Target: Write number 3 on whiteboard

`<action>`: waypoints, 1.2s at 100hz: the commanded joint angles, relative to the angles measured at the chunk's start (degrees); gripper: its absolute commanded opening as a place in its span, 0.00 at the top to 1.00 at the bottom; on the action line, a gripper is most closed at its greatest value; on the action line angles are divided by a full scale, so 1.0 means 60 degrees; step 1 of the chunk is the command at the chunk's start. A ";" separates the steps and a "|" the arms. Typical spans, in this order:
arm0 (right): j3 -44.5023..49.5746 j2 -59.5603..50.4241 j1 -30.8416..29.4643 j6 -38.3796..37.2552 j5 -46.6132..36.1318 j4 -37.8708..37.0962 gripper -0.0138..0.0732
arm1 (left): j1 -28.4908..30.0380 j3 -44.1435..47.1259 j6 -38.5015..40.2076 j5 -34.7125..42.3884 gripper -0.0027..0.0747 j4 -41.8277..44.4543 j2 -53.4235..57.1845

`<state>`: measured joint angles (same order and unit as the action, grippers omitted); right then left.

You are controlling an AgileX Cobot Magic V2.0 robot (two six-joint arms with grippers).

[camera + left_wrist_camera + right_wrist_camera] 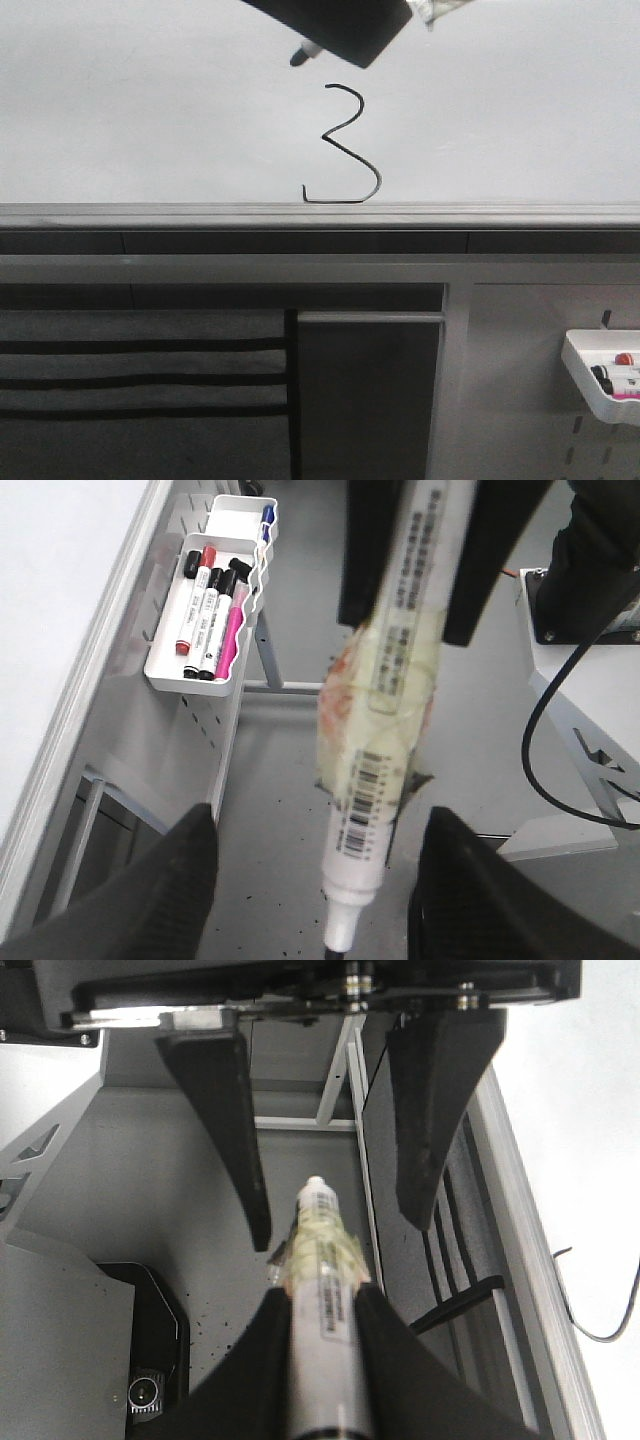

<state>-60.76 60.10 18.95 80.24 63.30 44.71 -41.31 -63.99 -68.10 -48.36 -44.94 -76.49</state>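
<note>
The whiteboard (pixel 150 100) fills the upper front view and carries the number 3 (pixel 345 145), a thin black angular line whose flat bottom stroke lies just above the rail. My right gripper (pixel 320 1310) is shut on the body of a white marker (pixel 318 1260) wrapped in yellowish tape. My left gripper (pixel 320 820) is open, with its two fingers on either side of the marker's tip end (pixel 345 920) and not touching it. In the front view only a black gripper part (pixel 340 25) and the marker tip (pixel 300 52) show, at the top edge above the 3.
The grey rail (pixel 200 215) runs along the board's lower edge. A white tray (pixel 600 385) with several markers hangs on the grey perforated panel (pixel 540 400); the tray also shows in the left wrist view (pixel 195 610). A black cable (pixel 535 740) hangs nearby.
</note>
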 commanded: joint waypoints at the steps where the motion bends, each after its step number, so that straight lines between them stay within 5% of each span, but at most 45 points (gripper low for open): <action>1: -0.0244 -0.0061 0.0008 0.0118 -0.0288 0.0395 0.80 | -0.0071 -0.0311 -0.0019 0.0192 0.56 -0.0523 0.0230; 27: -0.0244 -0.0061 0.0008 0.0118 -0.0288 0.0395 0.80 | -0.0071 -0.0311 -0.0019 0.0115 0.82 -0.0523 0.0230; 60: -0.0244 -0.0061 0.0008 0.0118 -0.0142 0.0412 0.79 | -0.0071 -0.0311 -0.0019 0.0115 0.98 -0.0523 0.0230; 89: -0.0244 -0.0061 -0.0011 0.0066 -0.0669 0.0412 0.51 | -0.0053 -0.0311 -0.0019 0.0132 0.99 -0.0275 0.0209; 120: -0.0518 -0.0768 -0.0992 -0.2007 -0.1719 -0.1101 0.50 | 0.1832 -0.0271 0.2338 0.0789 0.99 0.1174 -0.0003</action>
<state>-61.91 57.27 14.97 71.37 56.34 38.11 -34.52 -64.08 -59.16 -47.71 -37.01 -77.37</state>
